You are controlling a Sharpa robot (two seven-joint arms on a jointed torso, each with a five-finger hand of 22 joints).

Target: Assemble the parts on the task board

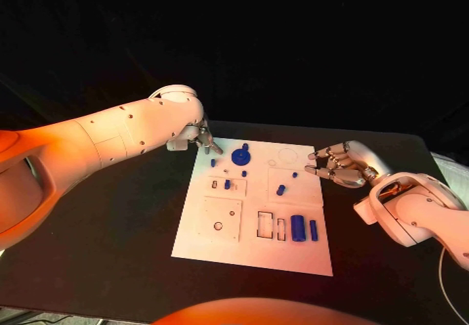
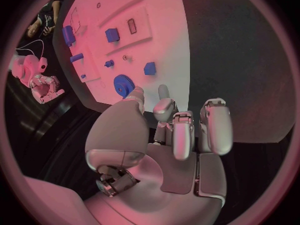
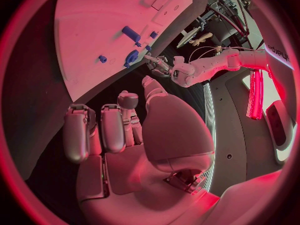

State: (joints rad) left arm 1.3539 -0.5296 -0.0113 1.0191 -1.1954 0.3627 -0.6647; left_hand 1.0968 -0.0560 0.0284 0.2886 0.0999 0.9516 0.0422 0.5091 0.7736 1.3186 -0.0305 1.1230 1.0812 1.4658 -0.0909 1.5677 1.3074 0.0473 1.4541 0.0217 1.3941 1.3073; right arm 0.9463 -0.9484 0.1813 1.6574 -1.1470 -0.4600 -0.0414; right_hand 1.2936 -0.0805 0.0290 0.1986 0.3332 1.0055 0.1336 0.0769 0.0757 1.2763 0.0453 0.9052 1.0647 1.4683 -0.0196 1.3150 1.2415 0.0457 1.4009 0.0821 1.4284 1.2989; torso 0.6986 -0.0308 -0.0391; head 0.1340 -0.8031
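Fingers on the left hand point(image 1: 200, 137) are loosely curled with gaps between them and carry nothing, as the left wrist view shows, their tips aimed down at the far left corner of the board point(image 1: 196, 237). Just beyond those tips lies the blue gear point(image 1: 241, 158), near but not touched, which reads to me as a hand lining up to pick the small blue block at the board's left edge. The right hand point(image 1: 337, 164) hangs at the board's far right edge, fingers partly bent and apart, holding nothing either; I take it as waiting off to the side so the left has room. Most parts lie loose on the white plate: a small peg point(image 1: 214, 162) beside the gear, another small piece point(image 1: 228, 183) by a slot in the left half, two more point(image 1: 281, 190) near the middle, and two longer cylinders point(image 1: 297, 227) next to the rectangular recesses at the near right. That scatter suggests the assembly is barely begun. For moving about, the black table point(image 1: 117, 250) is open on the near left side and in front of the board, and the board's near half has bare stretches between recesses. The tight spot is the far edge, where both hands flank the gear and the ring outline point(image 1: 287, 156); a sweep inward by either could nudge the small pegs.
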